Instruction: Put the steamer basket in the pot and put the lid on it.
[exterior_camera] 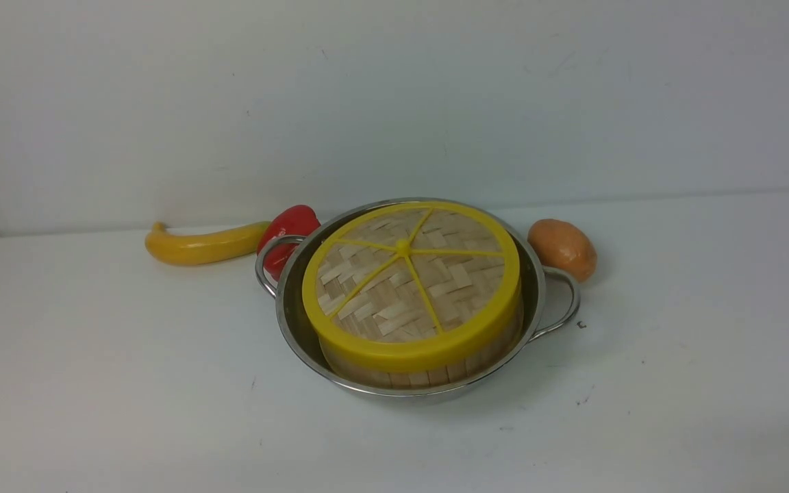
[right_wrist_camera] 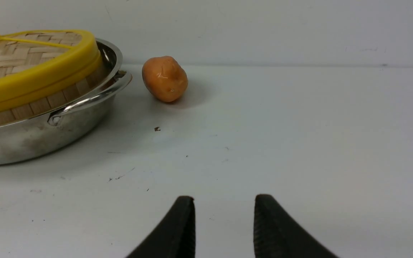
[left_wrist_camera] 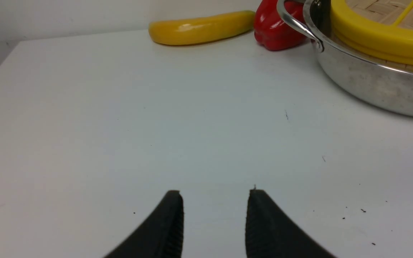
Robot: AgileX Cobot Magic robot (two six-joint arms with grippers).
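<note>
Black ribbed left gripper (left_wrist_camera: 215, 215) and right gripper (right_wrist_camera: 224, 222) hover empty, fingers parted. Beyond, the flat woven yellow-rimmed lid (exterior_camera: 411, 284) tops the bamboo steamer basket (exterior_camera: 429, 373) inside the shiny steel pot (exterior_camera: 298, 322); task looks complete, arms need only retreat.

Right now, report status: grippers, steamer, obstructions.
Left gripper open, empty; right gripper open, empty. Lid on the steamer basket, basket inside pot. Banana, red pepper, potato beside pot, nothing blocking.

White tabletop (exterior_camera: 93, 383), matte and lightly scuffed with small dark specks; plain pale wall (exterior_camera: 394, 96) directly behind, meeting the table's far edge; soft, even light.
</note>
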